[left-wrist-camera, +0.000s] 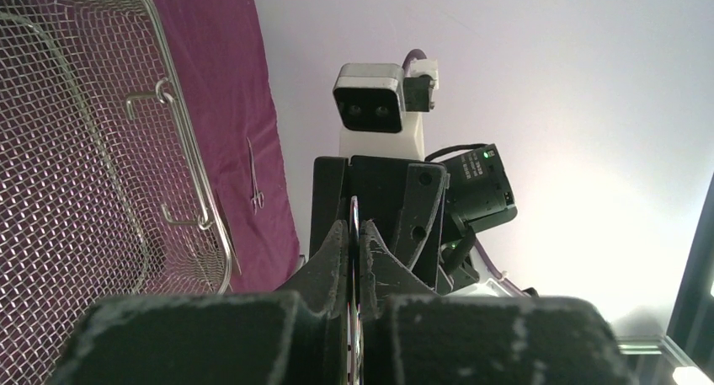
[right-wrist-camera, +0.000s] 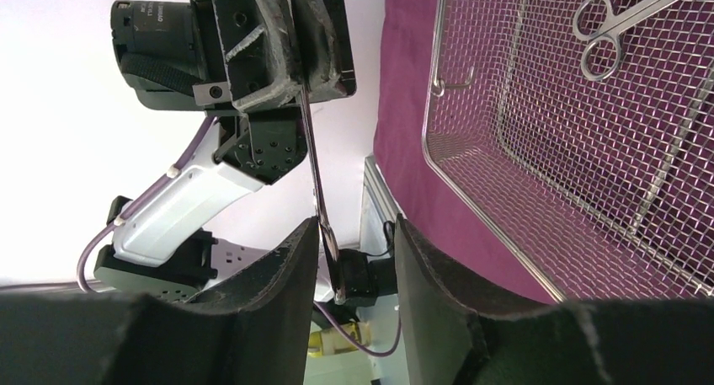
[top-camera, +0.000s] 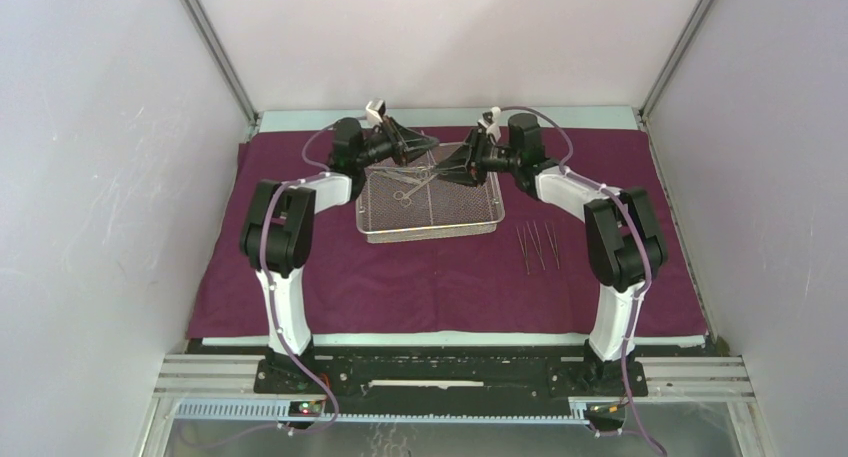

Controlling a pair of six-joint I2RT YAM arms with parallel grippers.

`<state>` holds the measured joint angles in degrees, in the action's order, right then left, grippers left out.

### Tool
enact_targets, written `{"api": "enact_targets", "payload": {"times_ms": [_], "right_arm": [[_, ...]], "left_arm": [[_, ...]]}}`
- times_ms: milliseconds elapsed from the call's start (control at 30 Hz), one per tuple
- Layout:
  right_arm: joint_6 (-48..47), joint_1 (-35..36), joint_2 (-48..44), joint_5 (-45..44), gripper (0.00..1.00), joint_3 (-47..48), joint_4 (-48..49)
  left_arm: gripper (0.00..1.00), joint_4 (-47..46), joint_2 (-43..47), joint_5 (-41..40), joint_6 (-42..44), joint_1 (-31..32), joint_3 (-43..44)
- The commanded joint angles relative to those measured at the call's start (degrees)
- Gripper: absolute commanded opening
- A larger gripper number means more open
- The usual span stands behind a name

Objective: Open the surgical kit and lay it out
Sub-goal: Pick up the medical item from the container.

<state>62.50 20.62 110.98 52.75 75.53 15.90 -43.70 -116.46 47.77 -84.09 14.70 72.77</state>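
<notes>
Scissors lie in the wire-mesh tray on the maroon cloth, with three thin instruments laid beside it. Above the tray, the left gripper pinches a steel instrument; the right gripper is spread around its tip.

cloth flat | mesh tray atop | loose instruments beside | held instrument aloft
</notes>
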Motion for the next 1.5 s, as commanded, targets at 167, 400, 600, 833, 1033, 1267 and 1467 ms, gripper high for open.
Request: {"api": "enact_targets", "payload": {"times_ms": [167, 400, 600, 833, 1033, 1267, 1467], "right_arm": [[-8.9, 0.4, -7.8, -6.3, 0.50, 0.1, -5.6], [-28.2, 4.3, -11.9, -24.6, 0.52, 9.9, -34.4], [-36.7, 10.4, -9.8, -39.6, 0.52, 19.6, -47.5], [-40.4, 14.4, -6.4, -50.4, 0.49, 26.8, -56.1], [-41.5, 15.6, -6.1, -52.7, 0.49, 26.4, -57.0], [-41.2, 16.1, -2.3, -51.4, 0.48, 28.9, -56.1], [-41.8, 16.7, 0.0, -55.5, 0.42, 30.7, -57.7]], "left_arm": [[0.00, -3.3, 5.6, 1.0, 0.2, 1.8, -3.5], [0.00, 8.1, 7.9, -1.6, 8.7, 3.2, -3.2], [0.00, 17.3, 9.3, -4.0, 15.7, 4.3, -0.7], [0.00, 18.7, 9.4, -4.6, 16.3, 5.4, 0.3], [0.00, 18.4, 9.0, -4.1, 15.6, 5.6, 1.2], [0.00, 18.4, 9.1, -4.4, 15.4, 7.0, 1.6], [0.00, 18.4, 9.5, -4.8, 15.4, 7.4, 1.0]]}}
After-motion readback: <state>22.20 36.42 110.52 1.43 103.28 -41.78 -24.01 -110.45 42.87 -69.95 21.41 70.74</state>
